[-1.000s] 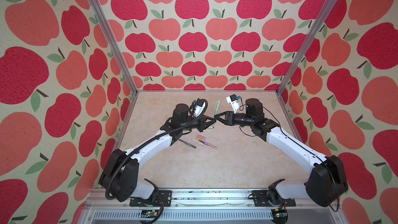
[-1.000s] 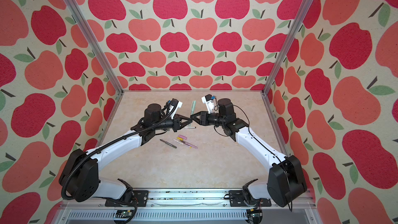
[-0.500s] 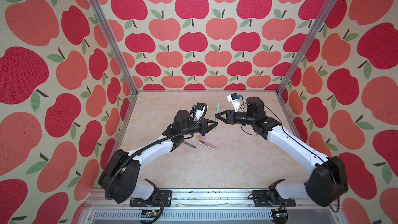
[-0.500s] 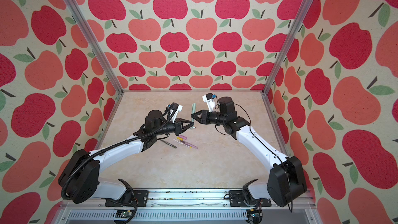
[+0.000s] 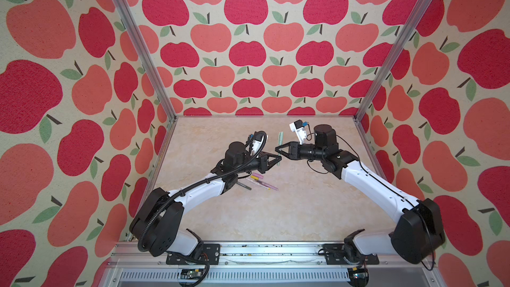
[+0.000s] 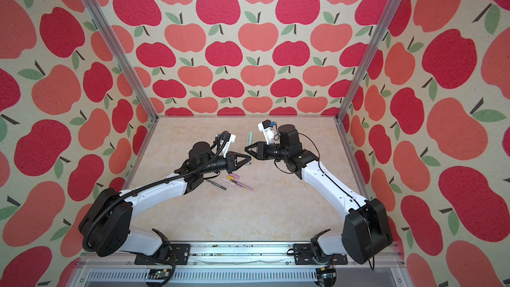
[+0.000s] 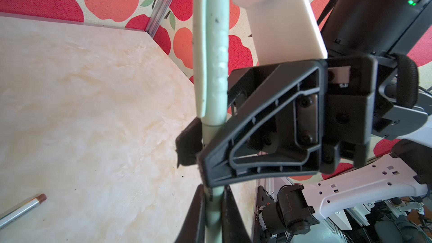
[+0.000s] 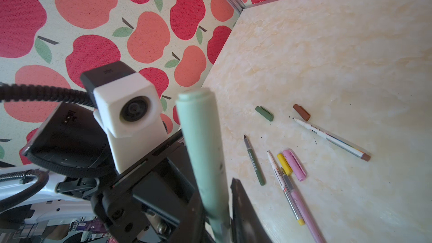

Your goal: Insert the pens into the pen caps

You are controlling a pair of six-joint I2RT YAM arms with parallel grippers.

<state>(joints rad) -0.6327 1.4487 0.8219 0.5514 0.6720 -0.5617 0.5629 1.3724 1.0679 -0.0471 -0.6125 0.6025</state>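
We find loose pens [image 5: 262, 184] at 7 o'clock of the left gripper [image 5: 278, 158], one partly under the left arm [image 5: 198, 191]. That gripper clamps the capped sage green pen [image 5: 280, 140], which points to 12 o'clock. The right gripper [image 5: 276, 149] brackets it with narrowed jaws, contact unconfirmed.

The sage pen [image 7: 211, 66] held by the left gripper [image 5: 279, 158] is seen as matt plastic, scuffed and speckled. The right gripper [image 5: 276, 149] beside it is made of ribbed matt black plastic. Below both grippers a smooth, nearly matt marbled table [image 5: 289, 211] is laid. Behind them, coarse woven cloth walls [image 5: 248, 51] are framed by brushed metal posts [image 5: 139, 45].
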